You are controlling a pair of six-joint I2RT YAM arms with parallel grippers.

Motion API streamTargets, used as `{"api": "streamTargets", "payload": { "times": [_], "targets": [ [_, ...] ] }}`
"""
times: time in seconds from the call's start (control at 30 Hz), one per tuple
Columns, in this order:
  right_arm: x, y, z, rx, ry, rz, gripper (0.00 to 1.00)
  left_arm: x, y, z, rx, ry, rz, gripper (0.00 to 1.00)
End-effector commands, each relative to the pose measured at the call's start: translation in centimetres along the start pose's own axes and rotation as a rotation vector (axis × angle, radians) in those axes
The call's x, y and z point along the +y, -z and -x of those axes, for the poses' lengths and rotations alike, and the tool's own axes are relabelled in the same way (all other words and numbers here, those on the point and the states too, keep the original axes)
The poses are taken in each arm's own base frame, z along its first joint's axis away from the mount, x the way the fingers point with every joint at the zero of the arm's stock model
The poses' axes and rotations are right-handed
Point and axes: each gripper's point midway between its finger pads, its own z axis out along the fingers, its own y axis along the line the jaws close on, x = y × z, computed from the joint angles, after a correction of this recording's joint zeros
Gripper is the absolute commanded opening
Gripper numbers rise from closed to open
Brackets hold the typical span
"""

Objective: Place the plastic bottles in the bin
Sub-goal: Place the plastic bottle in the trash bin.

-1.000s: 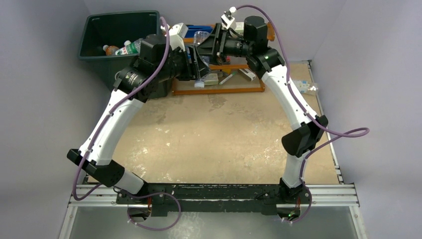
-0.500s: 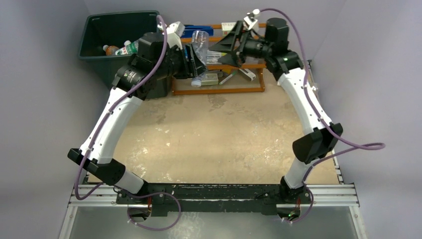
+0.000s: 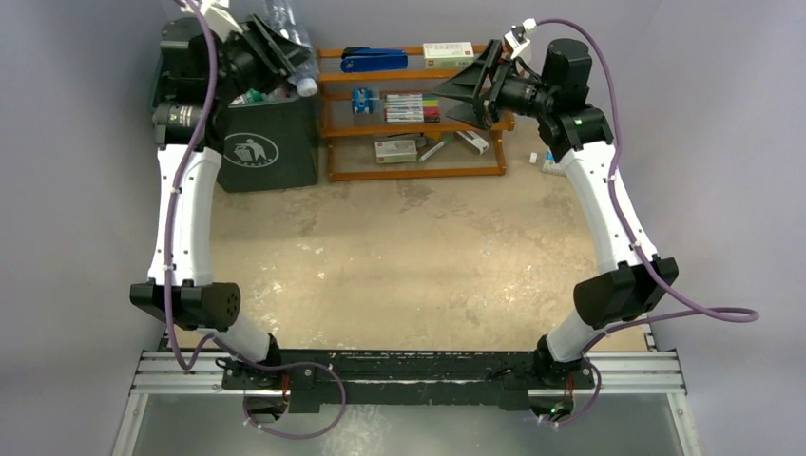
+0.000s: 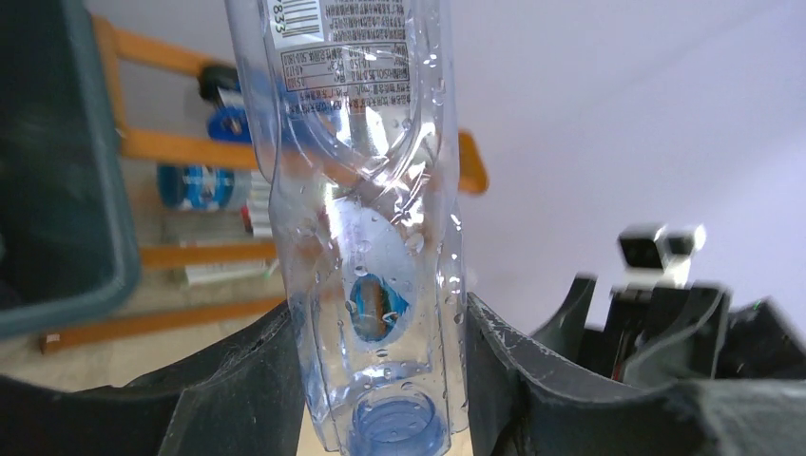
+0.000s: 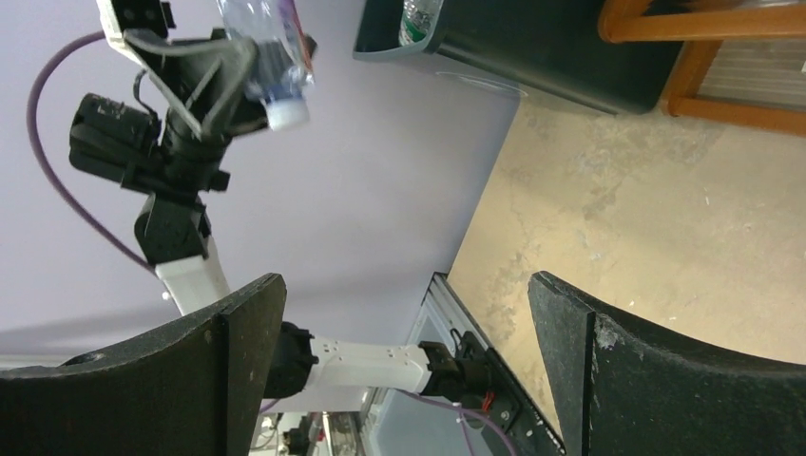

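My left gripper (image 3: pixel 269 46) is shut on a clear plastic bottle (image 3: pixel 289 43) and holds it high over the right rim of the dark green bin (image 3: pixel 271 142). The bottle's white cap points down and to the right. In the left wrist view the bottle (image 4: pixel 366 218) is wedged between both fingers (image 4: pixel 228 380), wet inside, with its blue neck nearest the camera. My right gripper (image 3: pixel 458 95) is open and empty in front of the wooden rack. In the right wrist view the gripper (image 5: pixel 409 351) stands wide open, and the held bottle (image 5: pixel 271 52) and the bin (image 5: pixel 532 47) show beyond it.
The orange-brown wooden rack (image 3: pixel 418 173) stands to the right of the bin, holding markers, small boxes and a blue stapler. At least two bottles lie inside the bin. A small white object (image 3: pixel 549 163) lies on the table at the back right. Walls close in on both sides.
My left arm has swung up and to the left, carrying the bottle from in front of the rack to above the bin. My right gripper has drawn back to the right, away from the bottle.
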Motion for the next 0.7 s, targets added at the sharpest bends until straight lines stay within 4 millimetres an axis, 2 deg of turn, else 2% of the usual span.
{"api": "streamTargets", "payload": {
  "times": [0.0, 0.1, 0.23, 0.4, 0.67],
  "targets": [
    [1.8, 1.1, -0.5, 0.011, 0.067, 0.051, 1.0, -1.1, 0.6, 7.4, -0.187, 0.115, -0.151, 0.36],
    [1.5, 1.3, -0.7, 0.017, 0.063, 0.046, 1.0, -0.6, 0.8, 11.1, -0.313, 0.217, -0.24, 0.36],
    [1.0, 1.4, -1.0, 0.022, 0.057, 0.039, 1.0, 1.7, 0.1, 13.6, -0.409, 0.356, -0.269, 0.36],
    [0.4, 1.6, -1.4, 0.023, 0.05, 0.032, 1.0, 4.7, -1.2, 15.0, -0.505, 0.507, -0.256, 0.36],
    [-0.1, 1.9, -1.5, 0.017, 0.044, 0.024, 1.0, 7.9, -1.5, 16.3, -0.616, 0.69, -0.193, 0.39]
  ]
}}
